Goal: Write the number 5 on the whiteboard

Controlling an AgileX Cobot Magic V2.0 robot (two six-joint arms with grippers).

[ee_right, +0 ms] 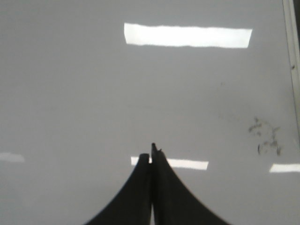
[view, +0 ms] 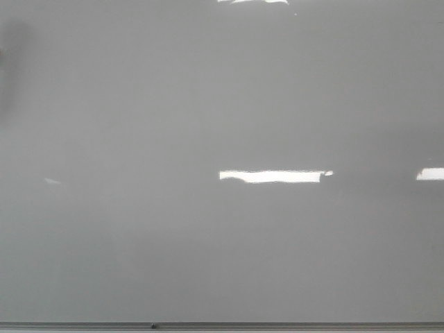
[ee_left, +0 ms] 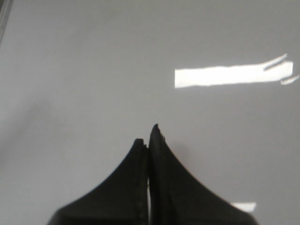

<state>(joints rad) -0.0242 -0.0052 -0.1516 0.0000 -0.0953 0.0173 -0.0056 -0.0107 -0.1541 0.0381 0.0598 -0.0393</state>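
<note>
whiteboard (view: 208, 104) shows no 5 and both claws, left gripper (ee_left: 149, 136) and right gripper (ee_right: 151, 152), are pinched closed on nothing above it, so we grab a marker first

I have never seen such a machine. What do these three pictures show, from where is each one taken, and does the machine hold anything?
This is a robot with two arms, each ending in a claw. The front view looks forward at a glossy grey whiteboard; the bright bars are only reflections of lamps. No written 5 shows on it. The other two pictures come from cameras on the wrists. The dark pointed shapes are the left claw and the right claw, both shut, with nothing visible between their fingers. No pen appears in any view. In the right wrist view there are faint dark smudges on the board, near its frame edge.
</note>
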